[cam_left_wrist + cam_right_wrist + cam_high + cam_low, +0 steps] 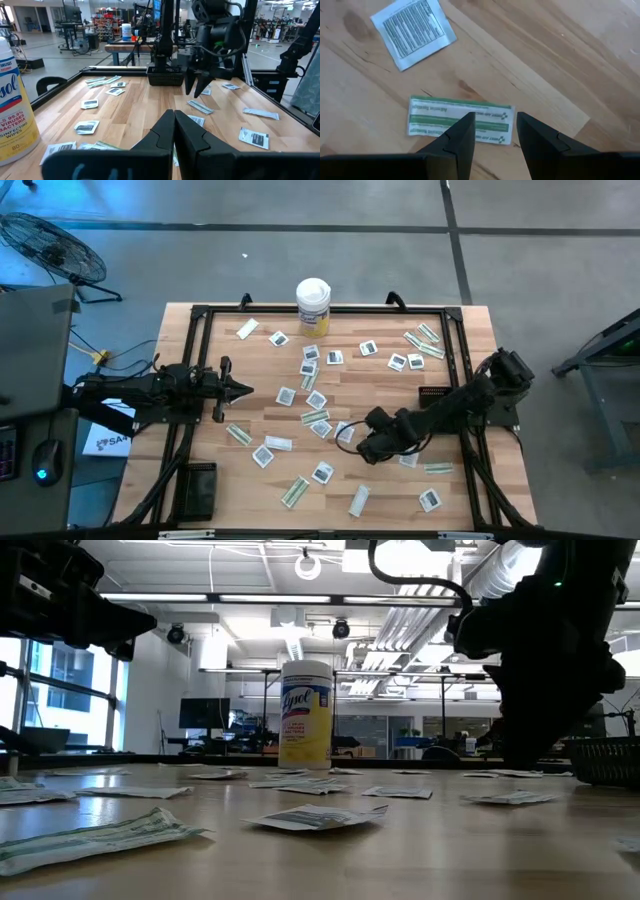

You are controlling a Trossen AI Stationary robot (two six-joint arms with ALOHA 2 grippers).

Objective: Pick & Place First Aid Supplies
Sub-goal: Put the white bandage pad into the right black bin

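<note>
Level with the wooden table, we see a tall white canister with a yellow label standing upright toward the far edge, with flat white packets scattered all around on the boards, one pale-green striped wrapper lying closest to us at the left. A dark arm fills the upper right and comes down behind the packets, its fingers not clear to us, while another dark arm juts in at the upper left. Beyond the table we make out a bright room with windows and ceiling lights.
</note>
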